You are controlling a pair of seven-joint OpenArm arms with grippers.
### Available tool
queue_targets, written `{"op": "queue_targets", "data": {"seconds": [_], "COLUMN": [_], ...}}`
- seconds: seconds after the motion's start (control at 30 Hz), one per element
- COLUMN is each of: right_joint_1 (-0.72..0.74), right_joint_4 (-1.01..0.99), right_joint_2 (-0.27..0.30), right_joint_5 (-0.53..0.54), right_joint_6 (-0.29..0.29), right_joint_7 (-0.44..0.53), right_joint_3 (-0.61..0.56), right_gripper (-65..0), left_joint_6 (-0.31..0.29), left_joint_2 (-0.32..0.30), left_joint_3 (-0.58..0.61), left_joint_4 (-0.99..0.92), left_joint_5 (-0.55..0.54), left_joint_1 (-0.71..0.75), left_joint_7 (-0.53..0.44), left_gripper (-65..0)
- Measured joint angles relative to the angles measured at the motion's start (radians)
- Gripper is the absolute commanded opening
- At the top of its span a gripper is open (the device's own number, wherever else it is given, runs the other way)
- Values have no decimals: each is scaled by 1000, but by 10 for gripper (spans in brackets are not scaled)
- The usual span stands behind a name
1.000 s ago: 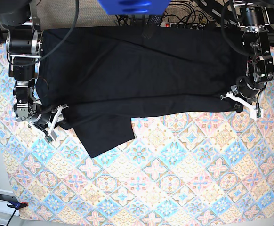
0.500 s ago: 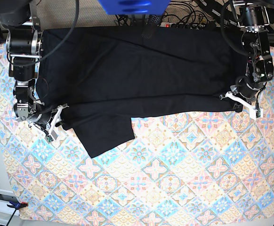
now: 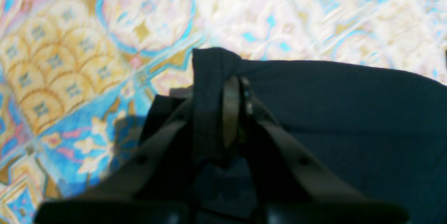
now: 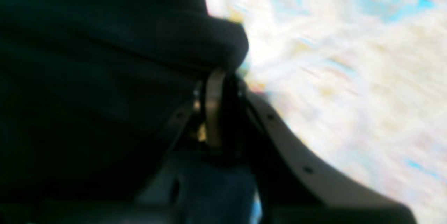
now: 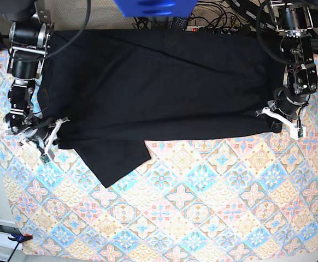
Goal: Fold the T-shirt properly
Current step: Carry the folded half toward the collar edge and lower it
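Gripping the black T-shirt (image 5: 164, 82) at both ends, your right pincer (image 4: 221, 77) now pinches cloth like the left pincer (image 3: 235, 84), readying a fold.

From my base view, my right gripper (image 5: 51, 136) has closed on the left-hand end of the T-shirt (image 5: 164, 82), where a second ago its fingers stood spread over the cloth. I also see that this arm has swung a little, its fingertips now sitting slightly nearer that view's left edge, and the cloth under them has gone along a little the same way. The sleeve (image 5: 112, 166) lying out toward the near side has shifted with it: its outer corner is a touch further left than it was, and its tip sits slightly lower.
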Motion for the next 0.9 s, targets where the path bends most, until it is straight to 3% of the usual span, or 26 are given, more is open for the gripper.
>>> {"op": "queue_targets", "data": {"seconds": [0.23, 0.5, 0.77, 0.9], "right_joint_1": [-89, -283, -431, -496], "right_joint_4": [205, 434, 578, 619], "right_joint_2": [-6, -6, -7, -5], "right_joint_5": [18, 19, 31, 28], "right_joint_6": [8, 2, 16, 16], "right_joint_7": [-105, -109, -100, -104], "right_joint_3": [103, 115, 203, 206], "right_gripper": [-649, -649, -649, -649], "left_joint_6": [-5, -3, -6, -14], "left_joint_2": [2, -1, 0, -36], "left_joint_3": [1, 0, -58, -57], "left_joint_4": [1, 5, 89, 121], "left_joint_5": [-7, -5, -61, -98], "left_joint_1": [5, 45, 135, 177], "left_joint_7": [-4, -5, -4, -5], "left_gripper": [-650, -650, -650, -650]}}
